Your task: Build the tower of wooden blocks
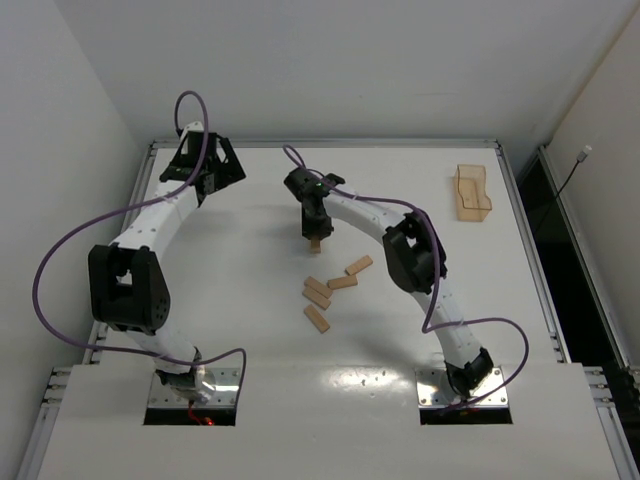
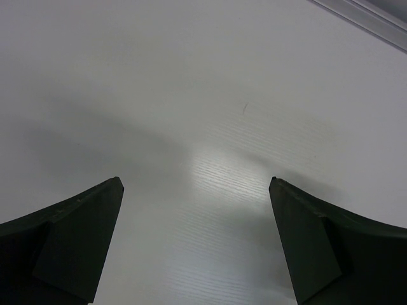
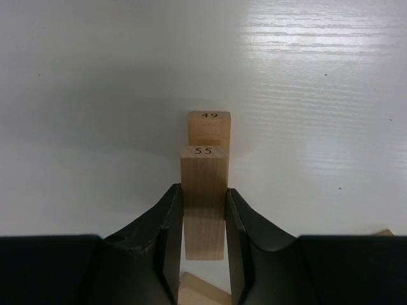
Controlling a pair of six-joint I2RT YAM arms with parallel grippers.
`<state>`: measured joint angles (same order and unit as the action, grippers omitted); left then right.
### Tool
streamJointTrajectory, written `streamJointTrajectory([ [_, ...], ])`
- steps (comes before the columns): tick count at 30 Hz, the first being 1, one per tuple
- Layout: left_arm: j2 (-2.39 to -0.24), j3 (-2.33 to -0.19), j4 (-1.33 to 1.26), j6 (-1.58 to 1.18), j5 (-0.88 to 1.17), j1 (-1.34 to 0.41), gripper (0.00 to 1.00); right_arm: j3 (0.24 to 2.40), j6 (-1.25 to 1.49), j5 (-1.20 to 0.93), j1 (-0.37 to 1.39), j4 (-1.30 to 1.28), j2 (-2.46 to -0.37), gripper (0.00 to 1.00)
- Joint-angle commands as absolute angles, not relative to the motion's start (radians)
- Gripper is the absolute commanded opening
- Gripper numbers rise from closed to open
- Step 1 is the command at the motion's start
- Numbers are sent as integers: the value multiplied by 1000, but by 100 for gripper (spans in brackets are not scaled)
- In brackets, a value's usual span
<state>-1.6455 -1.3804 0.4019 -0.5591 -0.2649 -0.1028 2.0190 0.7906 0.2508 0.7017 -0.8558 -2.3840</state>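
White table (image 1: 250, 310), loose wood blocks (image 1: 342, 282), orange tray (image 1: 472, 192)

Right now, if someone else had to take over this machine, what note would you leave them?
Left gripper: open, empty, over the table, away from the work.
Right gripper: shut on block 55, holding it upright beside block 49; whether they touch cannot be judged.
Loose blocks: about five lying flat by the right arm. Orange tray far right.
Done: block 49 set down; 55 not yet released.
Left: release 55, place the rest.
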Motion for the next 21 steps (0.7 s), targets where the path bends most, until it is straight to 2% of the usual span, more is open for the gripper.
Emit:
streamJointTrajectory([
  [1, -1654, -1419, 373, -554, -250, -92, 99, 2071, 781, 262, 696, -816, -2401, 0],
  [21, -1684, -1419, 364, -563, -210, -74, 96, 2062, 735, 236, 669, -778, -2448, 0],
])
